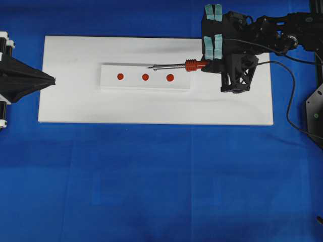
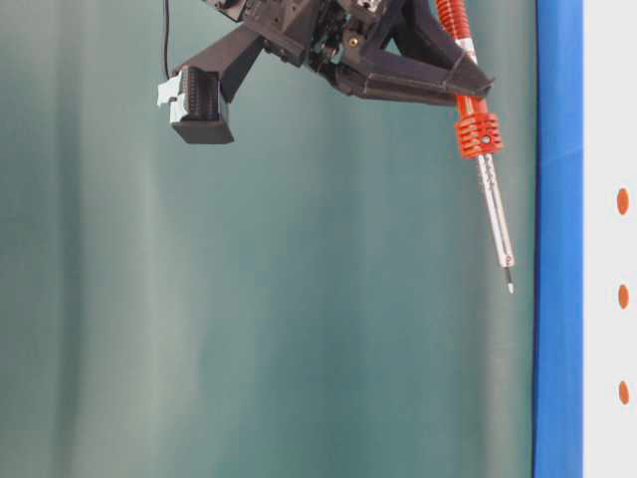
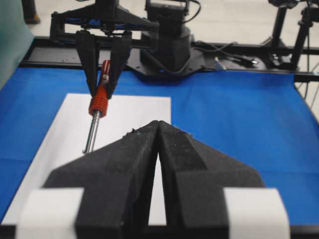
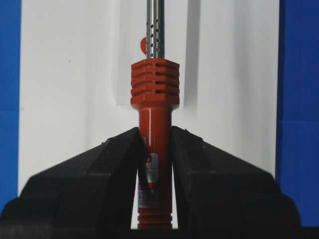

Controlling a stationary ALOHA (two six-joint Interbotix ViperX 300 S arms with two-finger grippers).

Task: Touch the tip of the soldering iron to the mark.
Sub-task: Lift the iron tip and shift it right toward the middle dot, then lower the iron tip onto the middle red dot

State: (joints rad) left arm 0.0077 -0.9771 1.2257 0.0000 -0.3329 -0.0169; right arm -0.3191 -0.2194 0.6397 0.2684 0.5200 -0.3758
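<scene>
Between the black fingers (image 4: 99,174) sits the soldering iron (image 4: 154,129), red-orange ribbed handle, silver perforated shaft; beyond, a white board (image 1: 75,101) on blue cloth (image 1: 151,176).

On my table (image 1: 151,191) a flat board (image 1: 75,106) lies across the middle, and a raised strip (image 1: 111,83) sits on it with three dots in a row; the mark (image 1: 145,77) is the middle one. My right gripper (image 1: 208,64) holds the soldering iron (image 1: 176,66) above the board, its tip behind the mark in the overhead view. My left gripper (image 1: 50,78) sits at the board's left edge
</scene>
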